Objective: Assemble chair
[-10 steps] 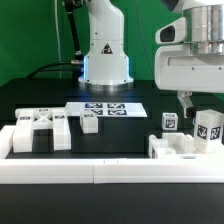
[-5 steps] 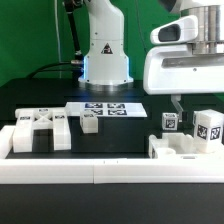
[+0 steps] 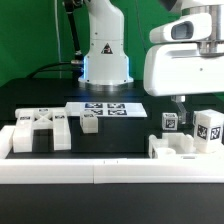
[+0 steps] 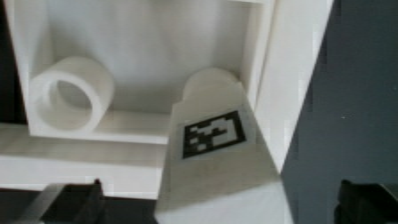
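My gripper [image 3: 186, 104] hangs over the chair parts at the exterior view's right, and one finger shows below its big white hand. Below it stand a small tagged cube [image 3: 171, 122], a tagged block [image 3: 209, 127] and a low white piece [image 3: 180, 148]. In the wrist view, a white bar with a coded tag [image 4: 215, 138] runs between my dark fingertips [image 4: 75, 200], with a gap on each side. My gripper [image 4: 221, 204] is open and holds nothing. Behind the bar lies a white slab with a round peg [image 4: 71, 95].
A tagged slab part [image 3: 40, 129] and a small cube [image 3: 90, 122] lie at the exterior view's left. The marker board [image 3: 108, 108] lies flat mid-table. A long white border rail [image 3: 110, 172] runs along the front, and the robot base [image 3: 105, 50] stands behind.
The hand has turned almost on the spot. The jaws stay open, and the parts on the table have not moved.
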Robot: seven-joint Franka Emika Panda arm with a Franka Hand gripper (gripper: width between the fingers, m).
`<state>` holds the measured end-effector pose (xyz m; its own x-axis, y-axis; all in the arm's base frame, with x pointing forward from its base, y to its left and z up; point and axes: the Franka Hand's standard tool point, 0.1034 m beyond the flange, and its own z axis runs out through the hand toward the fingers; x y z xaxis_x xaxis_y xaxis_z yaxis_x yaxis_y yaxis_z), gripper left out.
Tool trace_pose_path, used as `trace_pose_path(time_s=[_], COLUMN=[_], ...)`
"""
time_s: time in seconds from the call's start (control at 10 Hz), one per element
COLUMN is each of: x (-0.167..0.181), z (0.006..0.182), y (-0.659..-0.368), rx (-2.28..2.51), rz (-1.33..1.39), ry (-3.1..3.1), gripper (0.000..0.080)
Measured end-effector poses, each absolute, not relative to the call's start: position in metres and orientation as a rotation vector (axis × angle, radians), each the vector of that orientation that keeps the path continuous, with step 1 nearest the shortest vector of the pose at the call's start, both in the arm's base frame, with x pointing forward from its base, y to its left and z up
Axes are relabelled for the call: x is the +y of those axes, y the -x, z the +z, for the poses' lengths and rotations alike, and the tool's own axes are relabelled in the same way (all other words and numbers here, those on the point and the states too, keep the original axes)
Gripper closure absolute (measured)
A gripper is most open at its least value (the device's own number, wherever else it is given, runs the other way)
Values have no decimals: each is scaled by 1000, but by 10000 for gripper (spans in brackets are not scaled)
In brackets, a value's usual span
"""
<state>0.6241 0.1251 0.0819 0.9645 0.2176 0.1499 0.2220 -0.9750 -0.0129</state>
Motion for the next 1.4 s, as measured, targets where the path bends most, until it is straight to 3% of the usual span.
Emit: trace_pose_path(time_s=[0.2,0.4,0.5,0.8,1.4], x=[125,124,124,125,127], z=[82,82,82,82,81], y=[-624,-624,-625,-624,-622], rx=[-492,-425,-427,-129,968], rz=[-233,-233,-233,-228,-178], ry=[3075,3082,3082,3092,2895], gripper=[150,416,508,508,508])
